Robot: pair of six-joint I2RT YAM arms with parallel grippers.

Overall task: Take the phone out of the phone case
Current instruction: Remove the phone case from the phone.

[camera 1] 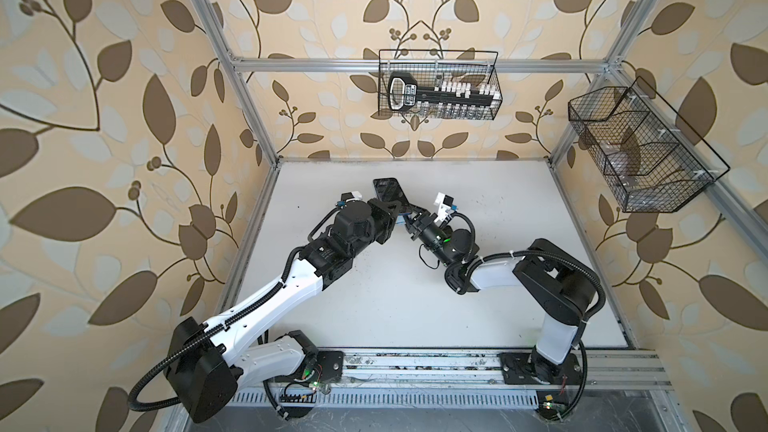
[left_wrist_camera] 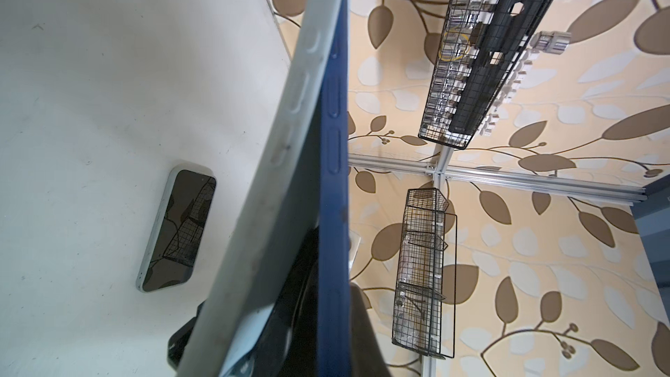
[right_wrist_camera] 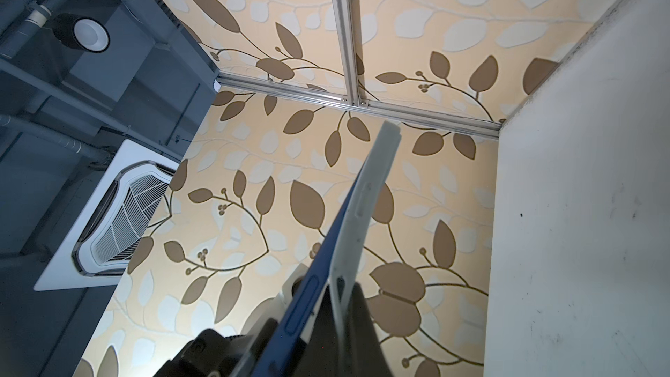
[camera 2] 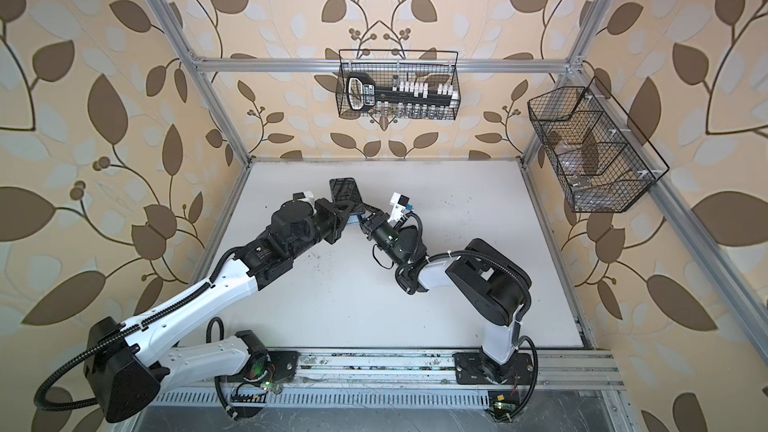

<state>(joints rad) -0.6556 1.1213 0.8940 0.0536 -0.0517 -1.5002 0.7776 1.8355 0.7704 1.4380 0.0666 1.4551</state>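
Pale-grey soft case (left_wrist_camera: 275, 161) and dark-blue slab phone (left_wrist_camera: 335, 175) hang edge-on above the white table (camera 1: 457, 284), pinched between the closed left gripper (camera 1: 394, 216) and right gripper (camera 1: 409, 220), so peeling could spring the phone loose and drop it.

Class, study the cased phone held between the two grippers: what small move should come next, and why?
Probably draw the right gripper a little away from the left gripper, peeling the grey case off the blue phone. Both wrist views show a gap between them at the gripped end, while farther along they lie together.
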